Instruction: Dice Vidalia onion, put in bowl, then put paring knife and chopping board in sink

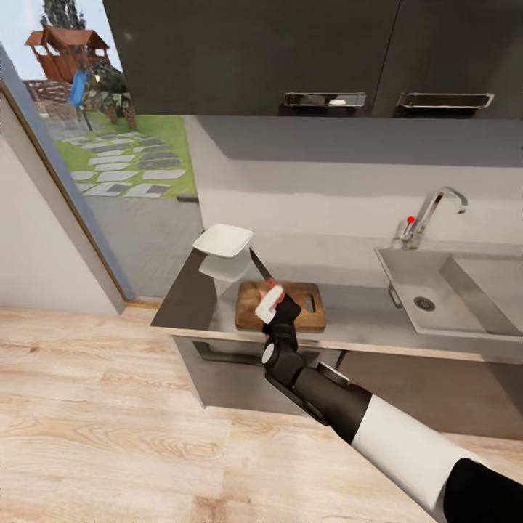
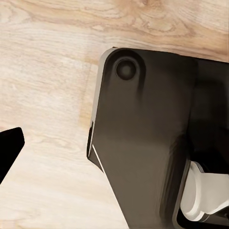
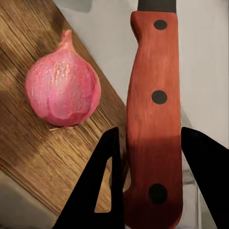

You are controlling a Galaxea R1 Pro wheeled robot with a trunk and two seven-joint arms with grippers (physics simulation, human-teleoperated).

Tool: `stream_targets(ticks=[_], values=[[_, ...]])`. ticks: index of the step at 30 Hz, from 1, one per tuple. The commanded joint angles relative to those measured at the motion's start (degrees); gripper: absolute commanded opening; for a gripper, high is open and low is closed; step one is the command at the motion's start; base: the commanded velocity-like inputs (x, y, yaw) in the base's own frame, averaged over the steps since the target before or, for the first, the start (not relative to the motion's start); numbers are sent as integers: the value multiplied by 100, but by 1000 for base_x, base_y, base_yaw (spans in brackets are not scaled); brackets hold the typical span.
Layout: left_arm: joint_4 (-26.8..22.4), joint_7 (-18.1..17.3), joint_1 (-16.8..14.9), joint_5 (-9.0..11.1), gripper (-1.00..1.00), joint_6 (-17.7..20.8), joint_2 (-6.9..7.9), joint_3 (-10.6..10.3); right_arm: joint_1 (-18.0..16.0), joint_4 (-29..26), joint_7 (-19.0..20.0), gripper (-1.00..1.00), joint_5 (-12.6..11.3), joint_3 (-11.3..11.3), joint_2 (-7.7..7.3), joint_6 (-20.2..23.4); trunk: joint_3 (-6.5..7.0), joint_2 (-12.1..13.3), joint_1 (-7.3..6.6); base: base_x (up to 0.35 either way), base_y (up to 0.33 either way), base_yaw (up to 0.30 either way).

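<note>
the right gripper point(image 3: 148, 176) is clamped on the red handle of the paring knife point(image 3: 153, 105), its dark blade angling up and away over the chopping board point(image 1: 305, 301). the vidalia onion point(image 3: 63, 90) sits whole on the board's wood, just beside the knife handle in the wrist view, so dicing looks not yet begun. to cut well, the robot should tip the blade down over the onion's middle and press straight, keeping the tip off the steel. the left gripper point(image 2: 7, 152) hangs low over the wood floor; whether it is apart or together cannot be told from the sliver visible.

the board lies near the countertop point(image 1: 349, 319) front edge. the bowl point(image 1: 224, 240) stands at the far left corner, close to the drop. free worktop runs right toward the sink point(image 1: 407, 280).
</note>
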Motion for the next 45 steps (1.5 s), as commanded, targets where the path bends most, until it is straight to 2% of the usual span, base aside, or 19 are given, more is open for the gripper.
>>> stream_targets(ticks=[1, 8, 18, 26, 28, 34, 45], values=[[-9, -28, 2, 59, 100, -4, 3, -11, 0, 22, 12, -100, 56, 37, 1, 49, -9, -10, 2, -49, 0, 0], [-9, -28, 1, 59, 100, -4, 3, -11, 13, 103, 18, -100, 47, 69, -1, 49, -9, -10, 2, -14, 0, 0], [-9, -28, 2, 59, 100, -4, 3, -11, 16, 575, 38, -100, 38, 76, -1, 12, -9, -10, 2, 0, 0, 0], [-9, -28, 2, 59, 100, -4, 3, -11, 16, 620, 41, -100, 30, 77, 2, 6, -9, -10, 2, 0, 0, 0], [-53, -2, 10, 112, 100, 5, 47, 17, 23, 555, 23, -100, 82, 67, 68, -49, -9, -10, 2, 0, 0, 0], [41, -2, 10, 101, 100, -1, 42, 27, 23, 361, -15, -100, 138, 67, 165, -48, -9, -10, 2, 0, 0, 0], [368, -2, 10, 95, 100, -13, 29, 33, 23, 315, -56, -100, 480, 91, 193, 21, -9, -10, 2, -111, 0, 0]])
